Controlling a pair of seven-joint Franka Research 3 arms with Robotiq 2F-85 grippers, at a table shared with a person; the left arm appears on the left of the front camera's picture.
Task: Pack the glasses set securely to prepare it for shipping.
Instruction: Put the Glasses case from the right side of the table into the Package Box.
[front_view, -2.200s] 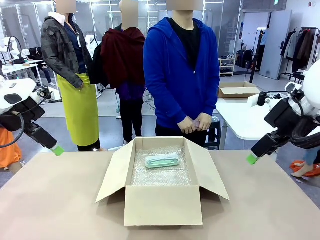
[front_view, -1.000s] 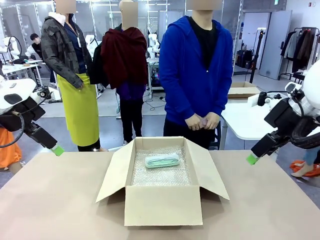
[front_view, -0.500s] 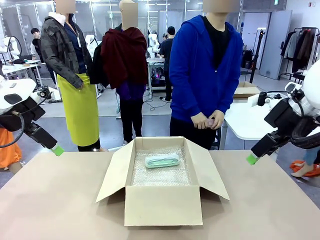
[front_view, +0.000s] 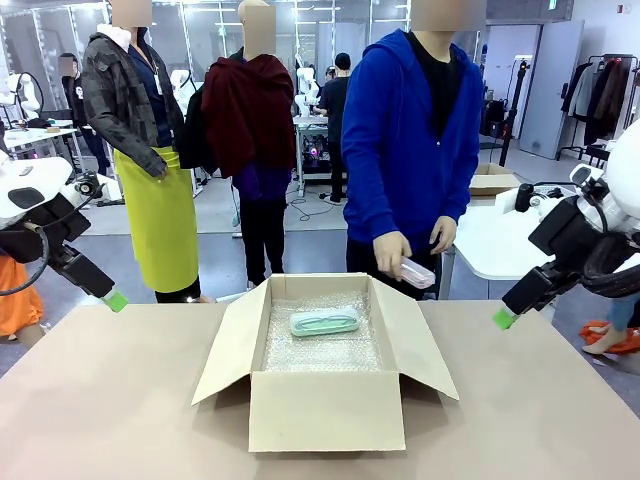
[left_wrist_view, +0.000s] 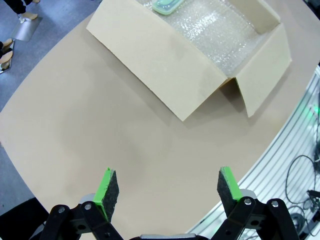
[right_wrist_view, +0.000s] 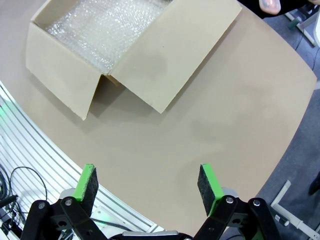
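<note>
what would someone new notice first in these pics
The open cardboard box at the table's middle draws the eye, with a mint green case lying on bubble wrap inside. Behind it, the person in blue holds a pale pink case in one hand near the box's far corner. The left gripper and the right gripper hang open at the table's sides.

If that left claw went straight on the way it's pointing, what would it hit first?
Probably the bare table, just short of the cardboard box; nothing lies between it and the left gripper, though depth is uncertain.
</note>
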